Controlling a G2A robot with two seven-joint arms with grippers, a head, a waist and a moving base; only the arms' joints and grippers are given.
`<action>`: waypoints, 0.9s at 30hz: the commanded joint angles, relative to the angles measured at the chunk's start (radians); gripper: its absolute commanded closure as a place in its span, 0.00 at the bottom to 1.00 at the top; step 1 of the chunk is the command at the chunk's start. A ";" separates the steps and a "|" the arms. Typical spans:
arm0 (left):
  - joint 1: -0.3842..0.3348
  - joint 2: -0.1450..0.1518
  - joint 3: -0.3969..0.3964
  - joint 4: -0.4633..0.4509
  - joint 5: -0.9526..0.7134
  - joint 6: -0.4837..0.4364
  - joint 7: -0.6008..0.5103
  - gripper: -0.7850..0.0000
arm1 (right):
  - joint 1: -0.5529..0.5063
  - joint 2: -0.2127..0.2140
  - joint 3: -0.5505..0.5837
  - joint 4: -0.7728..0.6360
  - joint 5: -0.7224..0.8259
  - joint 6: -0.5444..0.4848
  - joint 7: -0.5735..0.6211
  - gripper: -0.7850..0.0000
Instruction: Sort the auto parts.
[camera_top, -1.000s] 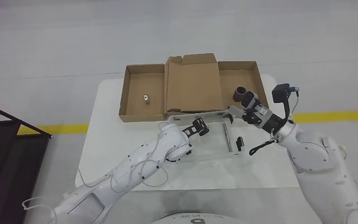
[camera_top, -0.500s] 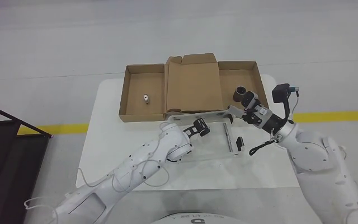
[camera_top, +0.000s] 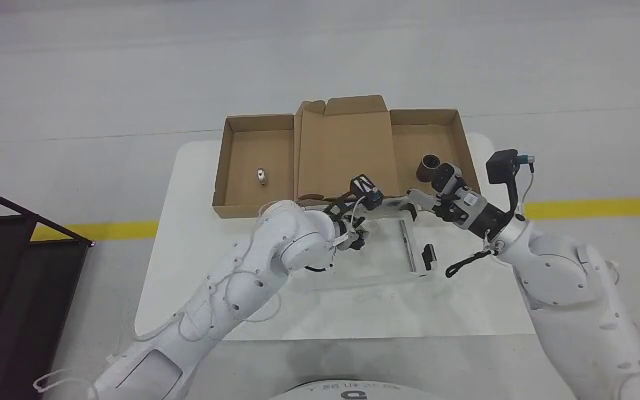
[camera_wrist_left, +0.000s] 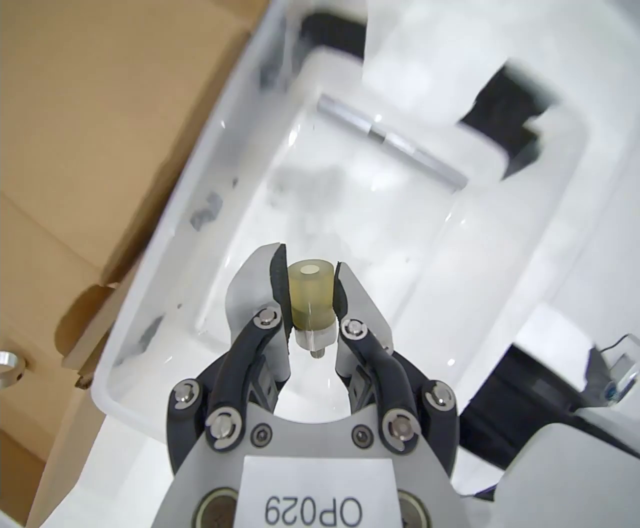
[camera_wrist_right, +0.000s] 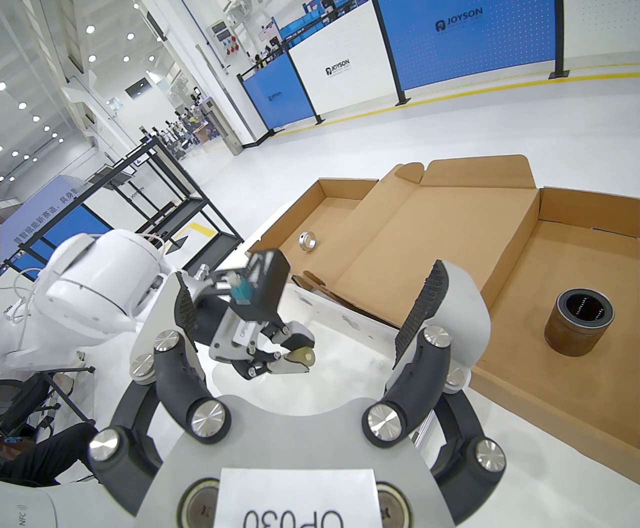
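A bushing (camera_wrist_left: 311, 300) held over the tray (camera_wrist_left: 167, 235)

The left gripper's (camera_wrist_left: 310, 277) fingers pinch the yellowish bushing above the clear tray, centre of the top view. The right gripper (camera_wrist_right: 311, 285) — fingers spread wide, holding nothing — sits just right of it, at the cardboard box's (camera_top: 345, 150) lower right edge.

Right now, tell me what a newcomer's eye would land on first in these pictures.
First, the left end effector, shut on a small yellowish translucent cylinder with a metal stud, held over the clear white plastic tray. Next, the dark brown metal cylindrical sleeve standing upright in the right-hand compartment of the brown cardboard box, and a small silver metal ring lying in its left-hand compartment.
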 joint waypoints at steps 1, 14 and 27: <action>0.013 0.005 -0.063 -0.007 -0.157 -0.025 0.018 1.00 | 0.000 0.000 0.000 0.000 0.000 0.000 0.000 0.00; 0.012 0.023 -0.278 0.092 -0.793 -0.067 0.022 1.00 | 0.000 0.000 0.000 0.000 0.000 0.000 0.000 0.00; -0.120 -0.012 -0.252 0.272 -1.084 -0.031 0.185 1.00 | 0.000 0.000 0.000 0.000 0.000 0.000 0.000 0.00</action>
